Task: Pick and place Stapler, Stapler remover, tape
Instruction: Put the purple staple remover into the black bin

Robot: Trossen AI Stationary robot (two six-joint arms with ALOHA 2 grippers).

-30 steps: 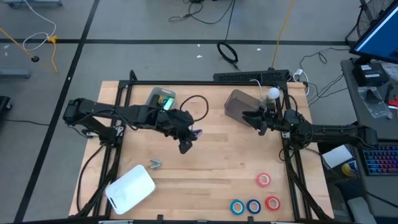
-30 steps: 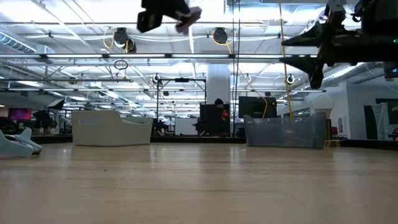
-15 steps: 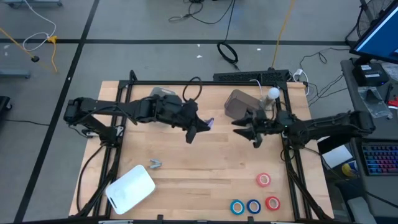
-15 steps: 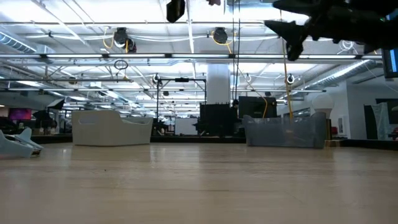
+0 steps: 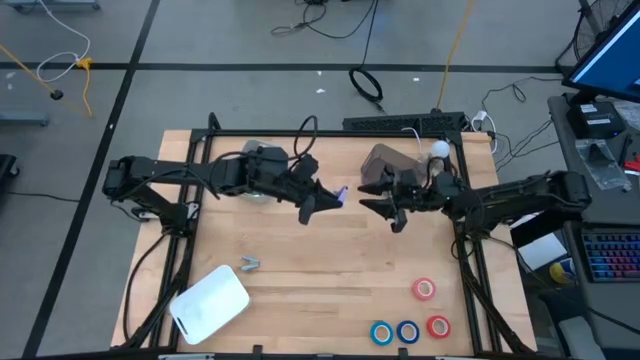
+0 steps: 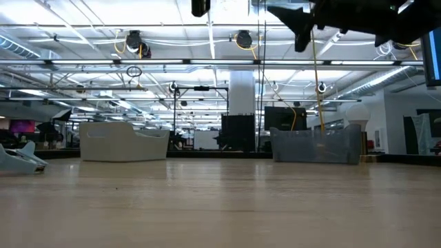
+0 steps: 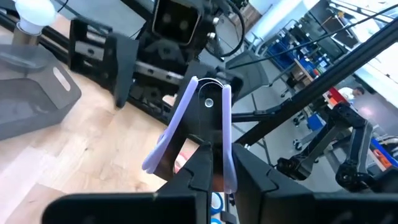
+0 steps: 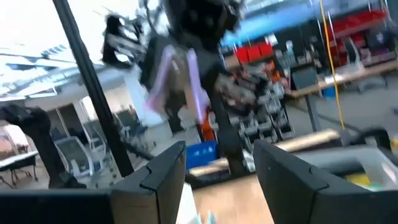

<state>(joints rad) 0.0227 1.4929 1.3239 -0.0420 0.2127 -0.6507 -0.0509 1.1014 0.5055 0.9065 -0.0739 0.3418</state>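
Note:
My left gripper is shut on a lavender stapler remover, high above the table's middle; it also shows in the left wrist view. My right gripper is open and empty, a short way to the remover's right, and faces it; the remover shows beyond its fingers in the right wrist view. The tape lies flat at the near right: two red rolls and two blue rolls. A second, grey remover lies at the near left. I cannot pick out a stapler. My left gripper pinches the stapler remover between its two fingers at the end opposite the rounded tip, where the two lavender handles spread apart. The rest sticks out forward past the fingertips toward the right arm. It is lifted well clear of the table.
A grey bin stands at the far right, just behind my right arm. A large white object lies at the near left corner. A dark frame runs along the table's far edge and sides.
My left gripper has risen and gone toward the table's right and far side with the stapler remover, turning it to point at the right arm. My right gripper has come toward the table's left and turned to face the remover.

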